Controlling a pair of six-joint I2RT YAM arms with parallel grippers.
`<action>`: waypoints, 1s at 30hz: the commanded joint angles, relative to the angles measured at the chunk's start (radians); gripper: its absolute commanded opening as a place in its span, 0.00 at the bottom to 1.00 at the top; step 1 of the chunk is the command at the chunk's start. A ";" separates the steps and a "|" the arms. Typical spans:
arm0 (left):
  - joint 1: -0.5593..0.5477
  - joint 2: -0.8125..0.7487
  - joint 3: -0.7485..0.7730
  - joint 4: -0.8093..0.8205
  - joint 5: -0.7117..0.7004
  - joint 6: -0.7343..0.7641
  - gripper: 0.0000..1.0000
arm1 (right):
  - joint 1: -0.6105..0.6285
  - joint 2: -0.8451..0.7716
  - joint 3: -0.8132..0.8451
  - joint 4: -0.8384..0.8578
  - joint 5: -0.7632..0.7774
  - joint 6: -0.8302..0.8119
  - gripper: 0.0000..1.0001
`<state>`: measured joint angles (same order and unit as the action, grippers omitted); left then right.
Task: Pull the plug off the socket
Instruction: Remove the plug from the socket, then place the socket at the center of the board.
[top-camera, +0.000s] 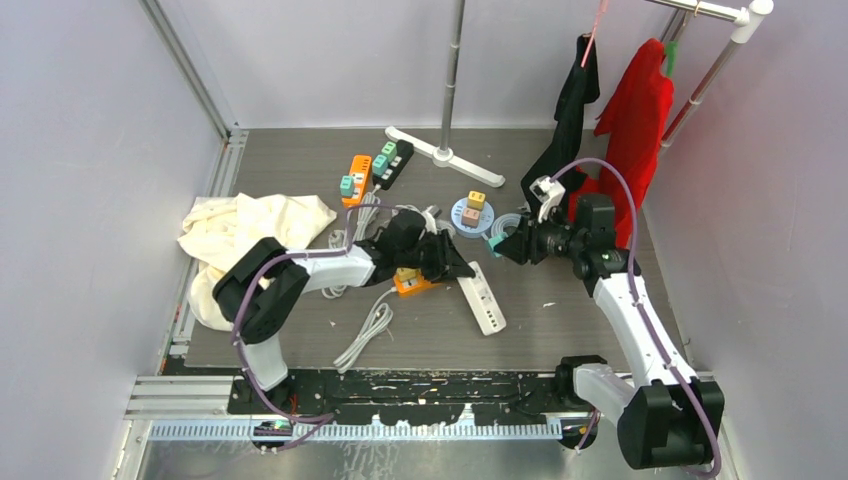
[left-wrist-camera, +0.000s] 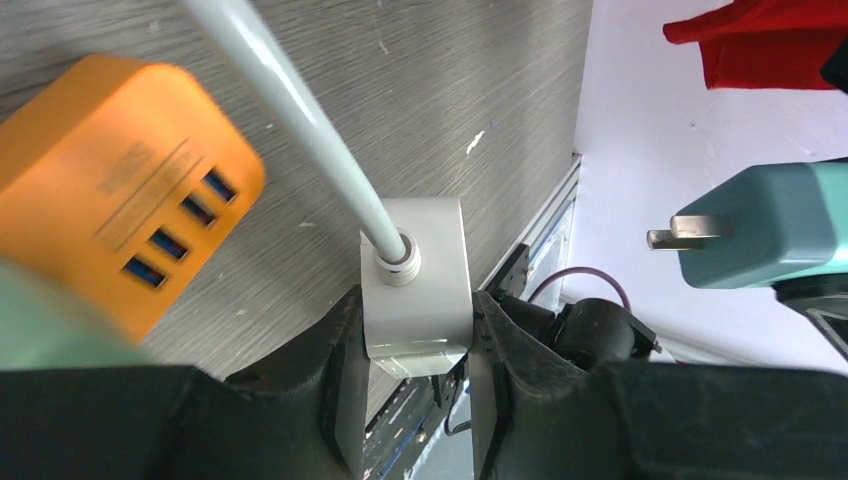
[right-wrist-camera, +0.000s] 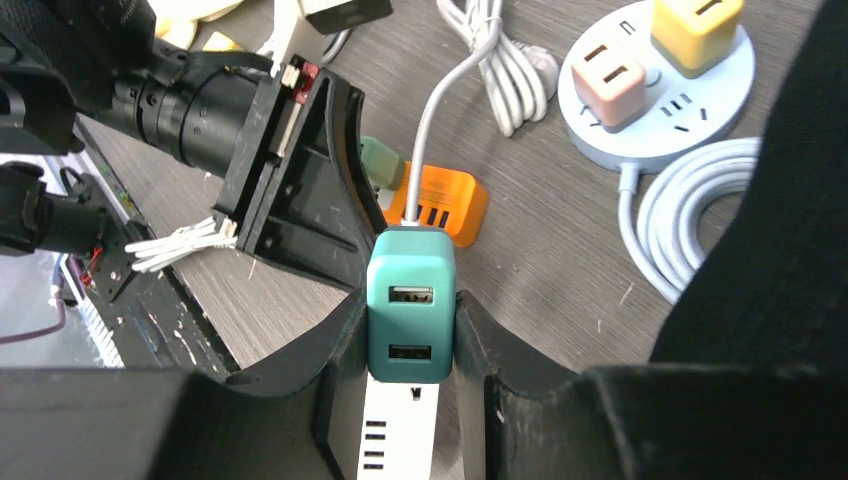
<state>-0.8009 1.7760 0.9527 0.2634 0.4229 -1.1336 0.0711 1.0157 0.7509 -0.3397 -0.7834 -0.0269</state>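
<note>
The socket is a white power strip (top-camera: 487, 298) with its cable end held up off the grey table. My left gripper (top-camera: 455, 262) is shut on its cable end (left-wrist-camera: 415, 280), just where the white cord (left-wrist-camera: 290, 110) enters. The plug is a teal USB charger (right-wrist-camera: 410, 310), and my right gripper (right-wrist-camera: 410, 340) is shut on its sides. It hangs in the air apart from the strip, its two bare metal prongs (left-wrist-camera: 690, 232) showing in the left wrist view. In the top view the plug (top-camera: 495, 240) sits just right of the left gripper.
An orange power strip (left-wrist-camera: 110, 230) lies beside the white strip's end. A round blue socket hub (top-camera: 473, 212) with pink and yellow plugs stands behind. Orange (top-camera: 357, 178) and black (top-camera: 393, 163) strips lie further back, a cream cloth (top-camera: 250, 235) at left, and red (top-camera: 635, 120) and black (top-camera: 570, 110) garments at right.
</note>
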 joint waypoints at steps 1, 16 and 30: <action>-0.051 0.056 0.123 -0.028 0.067 0.057 0.02 | -0.049 -0.034 0.004 0.066 -0.033 0.042 0.01; -0.089 0.084 0.347 -0.490 -0.155 0.321 0.55 | -0.126 -0.094 -0.105 0.183 -0.101 0.161 0.01; -0.087 -0.261 0.241 -0.489 -0.302 0.655 0.61 | -0.131 -0.087 -0.136 0.226 -0.196 0.202 0.01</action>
<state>-0.8902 1.6817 1.2369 -0.2928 0.1844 -0.6613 -0.0547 0.9424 0.6212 -0.1970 -0.9012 0.1341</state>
